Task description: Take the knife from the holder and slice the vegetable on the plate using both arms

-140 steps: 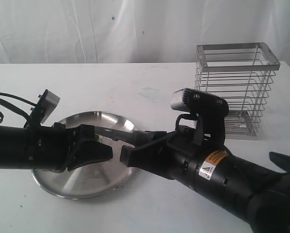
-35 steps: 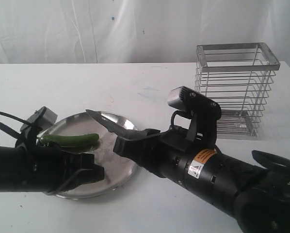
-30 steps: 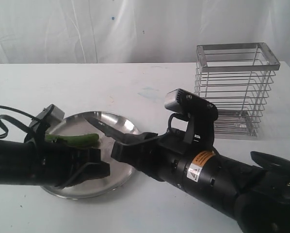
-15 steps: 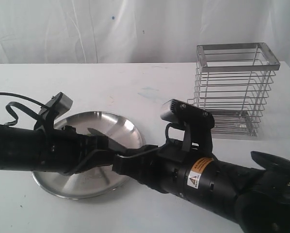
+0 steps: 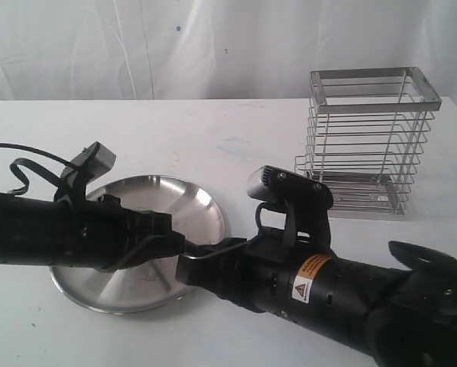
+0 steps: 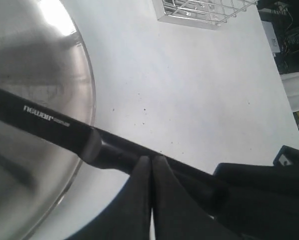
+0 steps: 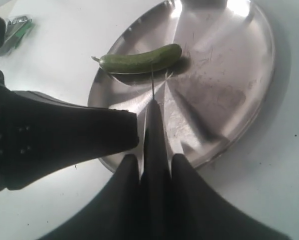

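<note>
The left hand (image 6: pixel 150 161), fingers pressed together and empty, sits over the near edge of the steel plate (image 5: pixel 202 202) at the table's (image 5: pixel 213 130) near left. The green vegetable (image 7: pixel 139 59) lies on that plate near its rim. The black knife (image 6: pixel 44 119), its blade tip crossing the vegetable, is clamped in the right hand (image 7: pixel 156 159). The wire holder (image 5: pixel 374 138) stands far right.

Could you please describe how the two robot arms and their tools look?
Both arms are black and tube-shaped. The right arm carries a yellow warning label and a silver-grey camera. The left arm has a loose black cable. The left tool and right tool have black tapering fingers.
</note>
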